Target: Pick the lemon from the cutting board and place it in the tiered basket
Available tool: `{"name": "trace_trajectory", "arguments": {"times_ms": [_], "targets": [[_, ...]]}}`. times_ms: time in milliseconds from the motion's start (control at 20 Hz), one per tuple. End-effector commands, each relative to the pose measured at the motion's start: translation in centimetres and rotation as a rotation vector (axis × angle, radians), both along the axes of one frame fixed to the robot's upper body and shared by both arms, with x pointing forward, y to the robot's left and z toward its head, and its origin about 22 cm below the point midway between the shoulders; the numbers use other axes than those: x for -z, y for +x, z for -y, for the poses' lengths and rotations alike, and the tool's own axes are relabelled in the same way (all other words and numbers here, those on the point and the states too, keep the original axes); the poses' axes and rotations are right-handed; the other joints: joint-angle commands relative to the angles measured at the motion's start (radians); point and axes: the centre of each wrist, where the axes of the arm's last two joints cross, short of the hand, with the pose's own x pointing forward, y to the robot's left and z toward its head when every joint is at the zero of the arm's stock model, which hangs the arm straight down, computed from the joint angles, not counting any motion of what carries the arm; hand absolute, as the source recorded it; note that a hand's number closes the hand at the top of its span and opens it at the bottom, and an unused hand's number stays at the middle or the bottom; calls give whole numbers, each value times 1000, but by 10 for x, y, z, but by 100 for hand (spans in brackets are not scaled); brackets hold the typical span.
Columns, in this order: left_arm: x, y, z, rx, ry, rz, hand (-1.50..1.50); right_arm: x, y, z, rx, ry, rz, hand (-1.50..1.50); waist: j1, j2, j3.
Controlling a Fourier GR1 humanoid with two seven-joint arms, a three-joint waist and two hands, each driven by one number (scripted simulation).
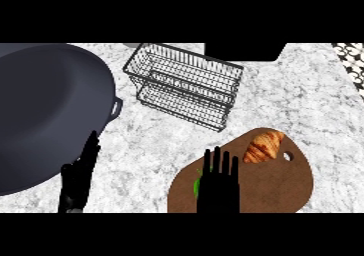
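Pale marbled worktop (155, 145) filled the view, and on it we found everything the task needed. Largest by far was a dark pan (37, 115) taking up the left side, its rim running close to where our left hand (76, 182) rested, fingers straight and pointing up, holding nothing. Beyond the middle stood the wire tiered basket (186, 85), with nothing that we could see in either tier. Nearer to us, at the right, lay the wooden cutting board (273, 185). Our right hand (218, 182) was over the board's left edge, fingers straight and spread, not closed round anything. A croissant (263, 146) sat near the board's far end, just beside the hanging hole, and it was no part of the job.

We judged the task barely begun: the lemon (197, 183) lay on the board, not yet grasped, and the lift, the carry across to the basket and the release were all left to do. Of the lemon we saw only a small bright sliver at the left side of our right hand, green rather than yellow. The hand hid the rest, so we could not tell its full shape.
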Motion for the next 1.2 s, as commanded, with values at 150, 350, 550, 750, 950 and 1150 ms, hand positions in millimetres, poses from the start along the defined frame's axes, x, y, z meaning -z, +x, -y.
{"name": "trace_trajectory", "arguments": {"times_ms": [150, 350, 550, 750, 950, 1150], "targets": [[4, -7, 7, 7, -24, -24, 0, 14, 2, -4, 125, -67, -2, 150, 0, 2, 0], [0, 16, 11, -4, 0, -15, 0, 27, 14, -11, 63, -52, 8, 150, 1, 3, 0], [2, 15, 3, -2, -3, 17, 0, 23, 14, 2, -32, -149, 56, 150, -4, 2, -1], [20, -7, -6, -4, -5, -10, 0, 28, 31, 29, -36, -54, 12, 150, -3, 2, -1], [7, 5, 2, -9, 4, -9, 0, 1, 42, 81, 16, 199, -71, 150, -14, 2, 0], [10, 5, -21, -12, 2, 1, 0, 3, 44, 99, 72, 283, 32, 150, -8, 2, 0]]}}
